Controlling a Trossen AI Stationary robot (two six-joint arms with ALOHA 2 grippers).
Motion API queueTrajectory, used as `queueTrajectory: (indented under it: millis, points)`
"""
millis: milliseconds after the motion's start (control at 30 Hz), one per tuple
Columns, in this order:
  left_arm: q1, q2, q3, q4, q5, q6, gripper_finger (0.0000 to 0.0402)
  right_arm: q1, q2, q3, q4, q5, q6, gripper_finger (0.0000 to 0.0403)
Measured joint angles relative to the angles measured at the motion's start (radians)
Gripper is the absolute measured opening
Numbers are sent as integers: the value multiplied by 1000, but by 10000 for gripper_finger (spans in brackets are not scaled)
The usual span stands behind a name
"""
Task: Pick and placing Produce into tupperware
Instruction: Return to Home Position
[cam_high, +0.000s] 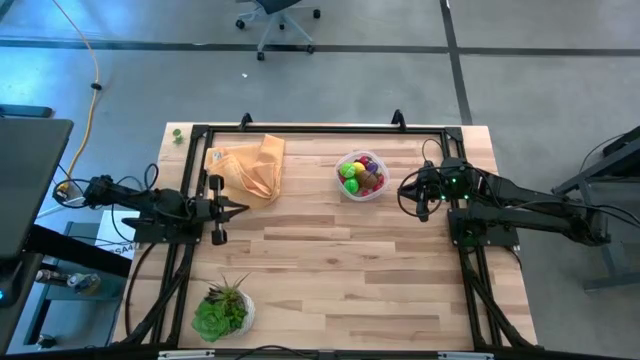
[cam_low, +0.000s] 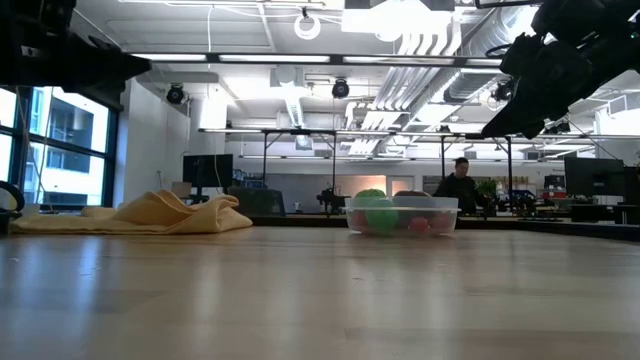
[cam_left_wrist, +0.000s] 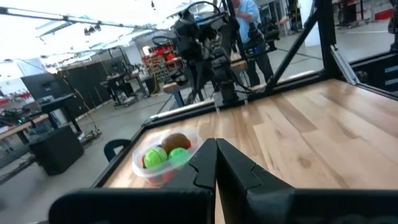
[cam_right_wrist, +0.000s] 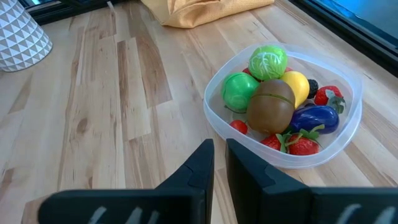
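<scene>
Nearest the overhead camera are the two dark arms, each folded back over its own side of the surface (cam_high: 340, 270). The left gripper (cam_high: 238, 208) points inward, just beside a corner of the tan-orange cloth (cam_high: 248, 165). The right gripper (cam_high: 404, 188) hangs just to the right of the tupperware (cam_high: 362, 198), apart from it. The produce (cam_high: 360, 174) lies heaped inside that tub, which sits toward the top edge of this view, right of centre. Bare wood runs open between the arms. A leafy plant (cam_high: 222, 310) stands at the lower left corner, well apart from the cloth and the tub (a black frame (cam_high: 320, 128) borders the top and sides).

From table height, the cloth lies rumpled on the left and the tub on the right, both on the wood with a clear gap between them. Green and red pieces show through the tub's wall. The right arm hangs raised at the upper right and the left arm shows as a dark bar at the upper left; neither touches the wood. A person (cam_low: 460, 185) shows in the room behind the tub.

Past the left wrist, the fingers (cam_left_wrist: 236, 168) meet at their tips: jaws together, holding nothing. The tub lies beyond them, with the right arm farther off behind it.

Past the right wrist, the fingers (cam_right_wrist: 193, 168) are drawn almost together (only a thin slit of wood shows between), and the jaws are empty. The tub lies just ahead, with a brown kiwi (cam_right_wrist: 270, 106) in the middle and a green cabbage (cam_right_wrist: 267, 61) touching it. Yellow, purple and red pieces lie around them. The cloth and a white pot (cam_right_wrist: 18, 37) lie beyond.
</scene>
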Motion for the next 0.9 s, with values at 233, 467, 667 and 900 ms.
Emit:
queueTrajectory:
  millis: [233,467,667,900]
  points:
    - [0,0,1,1,-34,32,0,0,0,0,0,0,0,30]
    - [0,0,1,1,-34,32,0,0,0,0,0,0,0,30]
    - [0,0,1,1,-34,32,0,0,0,0,0,0,0,30]
    - [0,0,1,1,-34,32,1,0,0,0,0,0,0,30]
